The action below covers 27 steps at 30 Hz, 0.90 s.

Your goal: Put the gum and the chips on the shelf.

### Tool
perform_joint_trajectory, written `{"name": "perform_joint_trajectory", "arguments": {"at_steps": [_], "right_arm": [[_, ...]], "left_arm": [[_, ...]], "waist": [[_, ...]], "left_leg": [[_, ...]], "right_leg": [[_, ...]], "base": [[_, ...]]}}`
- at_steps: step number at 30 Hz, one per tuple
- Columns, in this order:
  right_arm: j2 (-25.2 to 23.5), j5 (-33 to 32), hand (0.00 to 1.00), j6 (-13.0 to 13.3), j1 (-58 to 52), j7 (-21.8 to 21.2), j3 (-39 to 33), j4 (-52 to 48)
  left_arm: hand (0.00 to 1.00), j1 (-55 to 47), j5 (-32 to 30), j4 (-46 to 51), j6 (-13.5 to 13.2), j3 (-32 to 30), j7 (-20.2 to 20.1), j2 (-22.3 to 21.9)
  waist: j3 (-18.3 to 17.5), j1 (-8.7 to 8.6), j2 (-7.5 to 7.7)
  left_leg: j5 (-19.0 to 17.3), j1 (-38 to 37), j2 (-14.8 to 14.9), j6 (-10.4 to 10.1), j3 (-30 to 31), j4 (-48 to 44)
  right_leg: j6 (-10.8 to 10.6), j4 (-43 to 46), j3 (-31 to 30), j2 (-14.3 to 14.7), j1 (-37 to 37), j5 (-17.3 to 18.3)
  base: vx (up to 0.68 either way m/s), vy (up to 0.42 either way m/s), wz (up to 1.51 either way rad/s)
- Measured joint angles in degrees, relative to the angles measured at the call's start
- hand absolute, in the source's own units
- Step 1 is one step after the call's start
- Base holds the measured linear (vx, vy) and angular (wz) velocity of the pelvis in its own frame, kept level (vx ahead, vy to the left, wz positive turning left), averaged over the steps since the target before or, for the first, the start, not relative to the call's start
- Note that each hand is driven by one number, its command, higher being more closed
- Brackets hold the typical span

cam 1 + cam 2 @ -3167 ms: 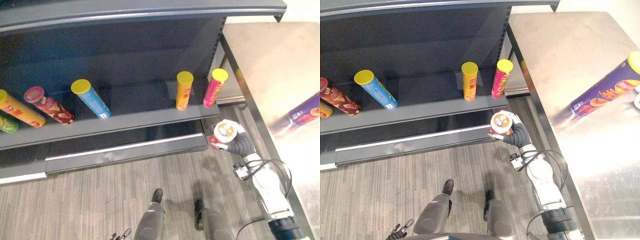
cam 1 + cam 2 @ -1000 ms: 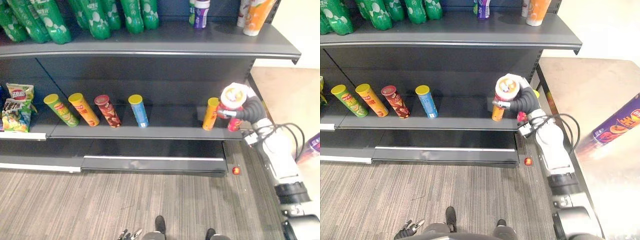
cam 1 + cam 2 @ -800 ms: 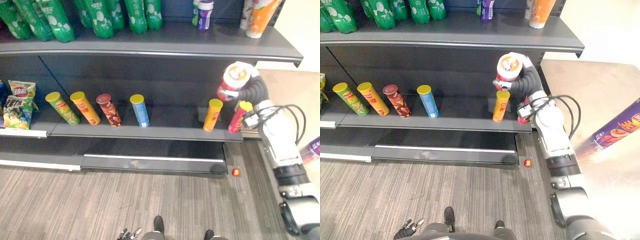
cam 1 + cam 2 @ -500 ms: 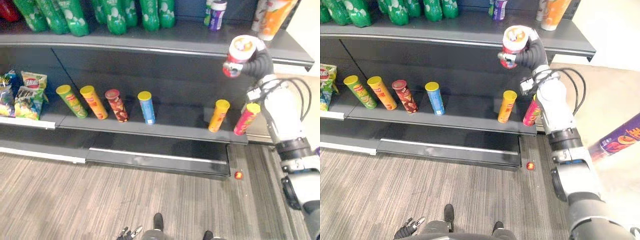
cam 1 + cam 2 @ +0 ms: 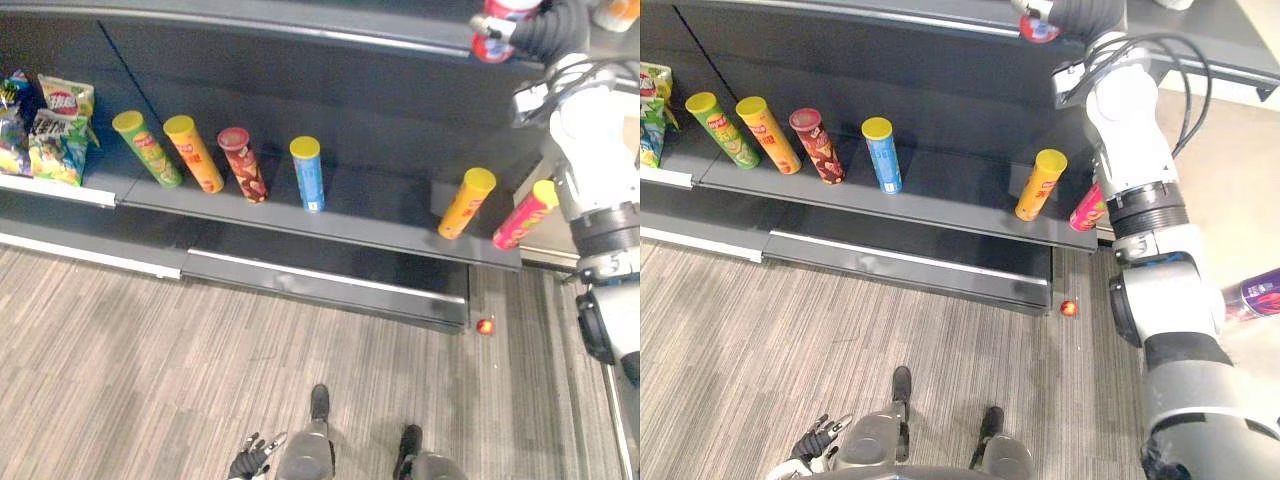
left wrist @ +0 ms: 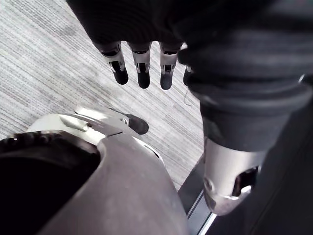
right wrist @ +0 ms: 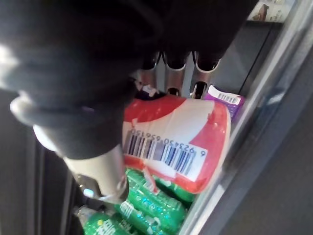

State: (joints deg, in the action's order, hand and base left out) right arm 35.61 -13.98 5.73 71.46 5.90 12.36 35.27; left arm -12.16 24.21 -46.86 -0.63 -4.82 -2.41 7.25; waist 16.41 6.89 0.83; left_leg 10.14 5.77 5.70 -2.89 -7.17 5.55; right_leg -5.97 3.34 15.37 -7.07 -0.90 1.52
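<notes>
Right wrist view: your right hand (image 7: 204,66) grips the gum (image 7: 178,139); clear the shelf (image 7: 257,110) lip, then set it upright.

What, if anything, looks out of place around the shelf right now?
A small red round item lies on the floor by the shelf's lower right corner, apart from the stock; I cannot tell what it is. Otherwise nothing stands out: the right hand grips the gum jar up at the top shelf.
</notes>
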Motion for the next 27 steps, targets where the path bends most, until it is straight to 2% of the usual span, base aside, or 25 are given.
{"name": "perform_joint_trajectory", "arguments": {"at_steps": [6, 9, 12, 19, 20, 27], "right_arm": [[1.74, -0.20, 1.00, -0.29, 6.14, 3.25, 1.80, 4.04], [3.18, -0.40, 1.00, -0.27, 8.59, 4.65, 1.78, 4.90], [3.48, -0.53, 1.00, -0.27, 10.20, 5.61, 2.08, 6.07], [3.99, -0.62, 1.00, -0.09, 11.32, 6.14, 2.82, 6.18], [4.03, -0.61, 0.00, -0.19, 11.32, 6.12, 3.40, 6.18], [5.14, -0.49, 0.00, 0.02, 11.43, 5.32, 4.52, 6.27]], "left_arm": [[0.00, 1.31, 2.59, 0.55, 0.04, 0.27, 0.97, -0.26], [0.00, 1.36, 2.79, 1.85, 0.05, 0.43, 1.04, -0.26], [0.00, 1.30, 4.75, 1.89, 0.30, 0.47, 1.07, -0.36], [0.00, 1.34, 4.79, 2.19, 0.31, 0.82, 0.99, -0.35], [0.00, 1.34, 4.81, 2.20, 0.29, 1.08, 1.03, -0.31], [0.00, 1.33, 4.89, 2.24, 0.21, 1.32, 1.05, -0.33]], "waist": [[2.89, 1.17, -0.97], [4.51, 1.23, -1.25], [5.35, 1.52, -1.33], [6.21, 1.45, -1.85], [6.28, 1.47, -1.96], [6.49, 1.60, -2.28]], "left_leg": [[0.02, 0.55, -0.08, -0.03, 0.54, 0.01], [0.46, 1.51, -0.06, -0.12, 1.58, 0.00], [0.42, 1.78, -0.08, -0.23, 1.66, 0.01], [0.62, 2.57, -0.02, -0.39, 1.64, 0.01], [0.63, 2.57, 0.00, -0.41, 1.64, 0.01], [0.89, 3.06, 0.13, -0.74, 1.79, 0.04]], "right_leg": [[0.20, 0.71, 0.53, -0.11, -0.56, 0.19], [0.40, 1.04, 1.48, -0.12, -1.07, 0.32], [0.57, 1.88, 1.54, -0.16, -1.74, 0.70], [0.68, 3.12, 1.41, -0.32, -2.99, 1.01], [0.78, 3.23, 1.41, -0.32, -3.05, 1.09], [1.21, 4.70, 1.43, -0.52, -4.08, 1.92]], "base": [[0.01, -0.006, 0.03], [0.01, -0.011, 0.16], [0.00, -0.004, 0.01], [0.00, 0.000, 0.00], [0.00, 0.000, 0.00], [0.00, 0.000, 0.00]]}}
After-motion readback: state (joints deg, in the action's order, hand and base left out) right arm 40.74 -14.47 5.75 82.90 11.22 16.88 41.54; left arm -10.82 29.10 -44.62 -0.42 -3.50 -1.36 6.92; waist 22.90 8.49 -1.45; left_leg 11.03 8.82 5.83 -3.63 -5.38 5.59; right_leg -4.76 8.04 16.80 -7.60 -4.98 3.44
